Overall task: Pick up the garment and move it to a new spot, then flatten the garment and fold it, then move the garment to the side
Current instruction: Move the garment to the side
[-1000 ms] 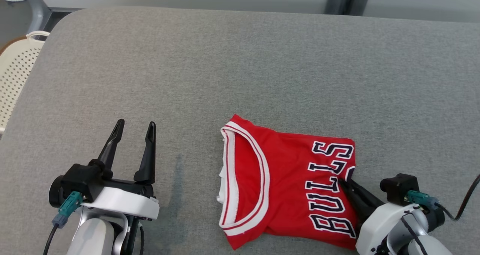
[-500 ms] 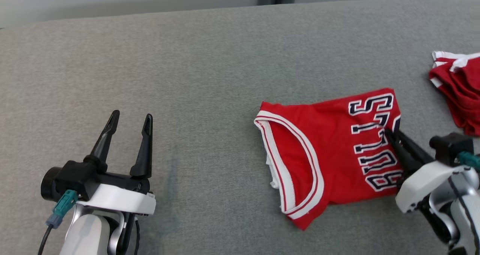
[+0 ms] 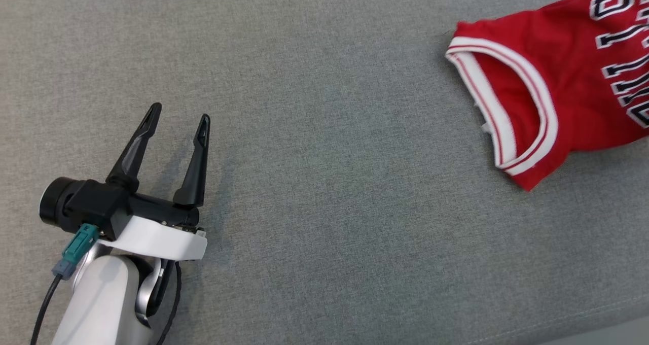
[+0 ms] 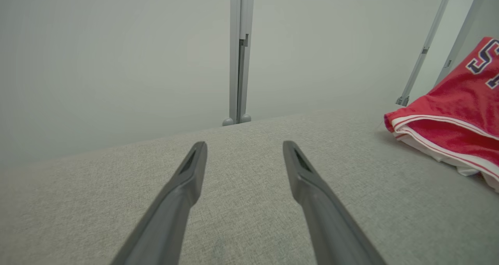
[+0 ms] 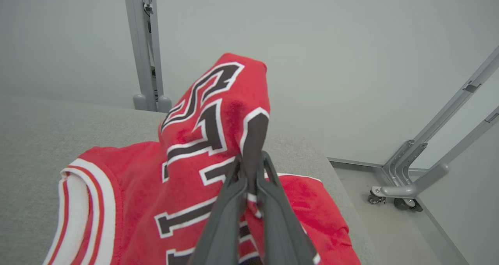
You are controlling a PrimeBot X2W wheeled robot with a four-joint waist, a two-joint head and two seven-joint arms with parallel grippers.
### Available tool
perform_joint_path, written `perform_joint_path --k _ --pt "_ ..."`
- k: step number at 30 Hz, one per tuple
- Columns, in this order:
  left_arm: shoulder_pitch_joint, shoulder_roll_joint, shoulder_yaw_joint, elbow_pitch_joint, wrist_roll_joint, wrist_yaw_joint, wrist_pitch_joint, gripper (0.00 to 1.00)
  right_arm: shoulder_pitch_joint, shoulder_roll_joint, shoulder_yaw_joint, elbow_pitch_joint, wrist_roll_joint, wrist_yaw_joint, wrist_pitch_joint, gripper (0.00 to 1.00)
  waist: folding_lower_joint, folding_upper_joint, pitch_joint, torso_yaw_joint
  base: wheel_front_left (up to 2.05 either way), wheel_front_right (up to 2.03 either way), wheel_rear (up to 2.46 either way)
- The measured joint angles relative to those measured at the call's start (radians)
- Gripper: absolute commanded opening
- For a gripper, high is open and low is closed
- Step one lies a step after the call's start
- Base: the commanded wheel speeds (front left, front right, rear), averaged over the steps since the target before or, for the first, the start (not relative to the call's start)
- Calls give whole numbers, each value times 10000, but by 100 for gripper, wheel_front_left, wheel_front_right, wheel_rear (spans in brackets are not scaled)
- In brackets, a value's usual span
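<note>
Fingers of the left gripper stood spread wide with nothing between them, hovering low over the grey padded table at the lower left of the head view. Its wrist view showed the same two dark fingers apart above bare grey fabric, with a pale wall behind and a grey metal post rising from the far edge of the table.

The red jersey lay well apart from that gripper, at the upper right of the head view, running off the right edge. Its white-and-red trimmed opening faced the left gripper, and dark lettering outlined in white crossed its chest.

In the right wrist view, the right gripper was closed tight on a fold of the jersey near the lettering. That pinched fold rose in a peak above the fingers, while the trimmed opening rested on the table to the left. More red cloth lay just past the fingers near the table's end; whether it belonged to the same jersey was unclear. A wheeled metal frame stood on the floor beyond.
</note>
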Motion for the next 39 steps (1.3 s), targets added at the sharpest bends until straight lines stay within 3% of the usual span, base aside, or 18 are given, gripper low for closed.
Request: perform_joint_path --k 8,13,14,16,24,29,39 --pt "-430 324 -259 -529 184 -82 334 100 -850 -1032 -1064 1246 144 0 -566 0 0 0 706 -52 0 0 0" --pt "-588 535 -324 -723 203 -119 458 100 -1476 -899 -1674 2635 -453 0 -717 0 0 0 1060 -1 0 0 0" --pt "-676 589 -322 -803 203 -121 476 100 -1700 -732 -2067 3396 -763 0 -640 0 0 0 1173 23 0 0 0" --pt "-687 637 -318 -838 207 -117 550 100 -1910 -502 -2311 3843 -984 0 -803 100 0 0 1259 39 0 0 0" --pt "-636 763 -267 -980 209 -12 669 100 -2104 201 -2968 4690 -1427 0 -1285 100 0 0 1297 -82 0 0 0" --pt "-510 769 -280 -955 184 63 679 100 -1804 709 -3177 4525 -1448 0 -1361 100 0 0 1099 -151 0 0 0" --pt "-139 481 -245 -422 -157 274 284 100 438 2263 -3172 1289 -1509 0 -1402 100 0 0 241 -94 0 0 0"
